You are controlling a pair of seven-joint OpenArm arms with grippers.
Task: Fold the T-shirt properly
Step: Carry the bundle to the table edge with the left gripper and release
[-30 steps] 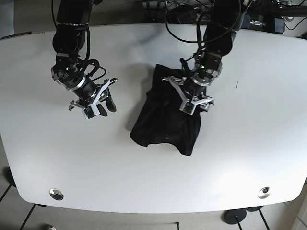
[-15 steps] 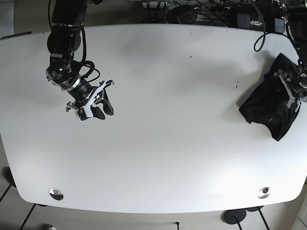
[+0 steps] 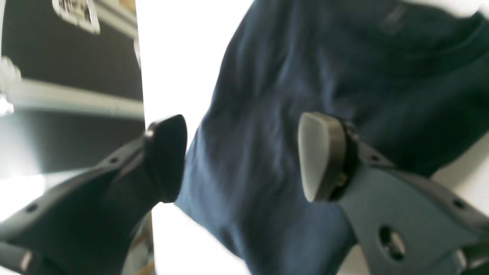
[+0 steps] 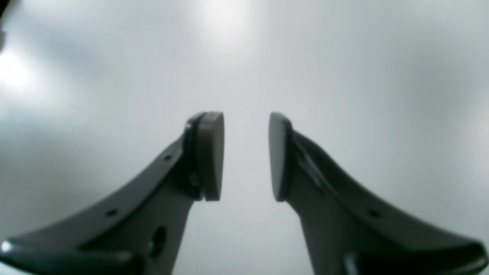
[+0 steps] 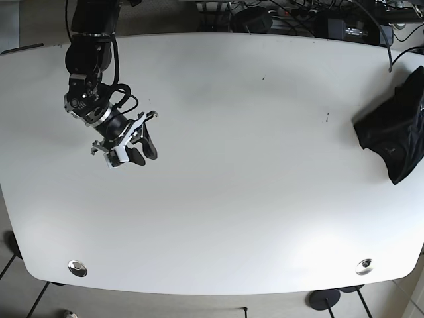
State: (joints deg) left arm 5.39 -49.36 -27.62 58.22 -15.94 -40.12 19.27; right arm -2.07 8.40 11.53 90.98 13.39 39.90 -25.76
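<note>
Navy T-shirt [image 5: 397,136] bunched at table [image 5: 232,199] edge — left end effector [image 3: 242,156] agape.

A white label [image 3: 74,13] sits on the dark case at eleven o'clock in the left wrist view, its print too blurred to read.
</note>
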